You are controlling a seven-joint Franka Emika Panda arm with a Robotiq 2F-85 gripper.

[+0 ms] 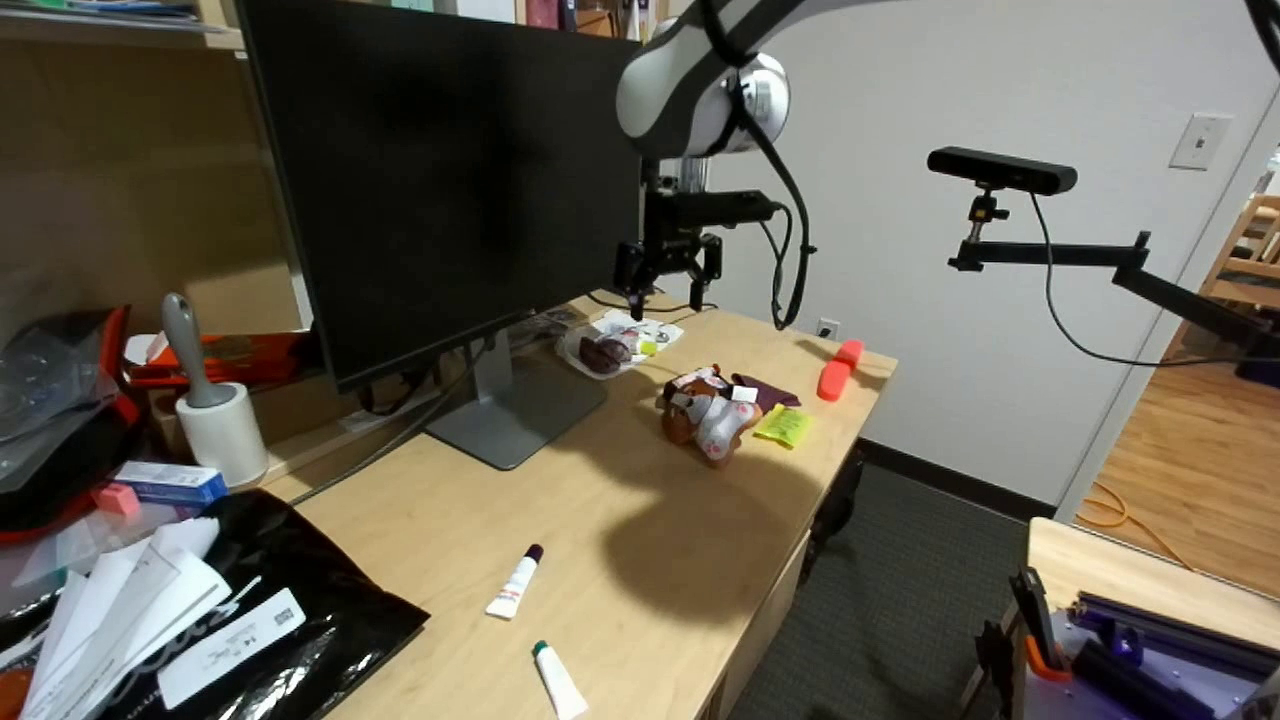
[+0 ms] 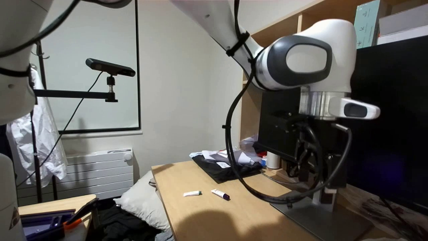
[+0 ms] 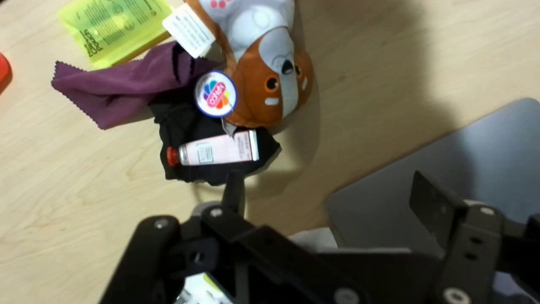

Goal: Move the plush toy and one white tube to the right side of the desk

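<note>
Tan wooden desk (image 1: pixel 430 520) and black monitor (image 1: pixel 460 170): both exterior views. Claw (image 3: pixel 327 181) above desk, jaws wide apart, plain in wrist view; in an exterior view black cable (image 2: pixel 228 134) loops in front, spread unclear. Black plastic mailer (image 1: pixel 345 585), papers (image 1: pixel 140 600) on top: exterior views only. Plush dog (image 1: pixel 712 425), brown and white, on desk between monitor stand (image 1: pixel 515 420) and red case (image 1: pixel 840 370) in an exterior view; wrist view brings out face and round tag (image 3: pixel 216 93). Purple cloth (image 3: pixel 126 88) and yellow packet (image 3: pixel 116 31) just beside it. Pale pink tube (image 3: pixel 219 150), red cap, on black fabric (image 3: pixel 181 122) by dog's head, readable only in wrist view. Purple-capped white tube (image 1: pixel 513 588) and green-capped white tube (image 1: pixel 560 684): both exterior views, near mailer, well apart from dog.
</note>
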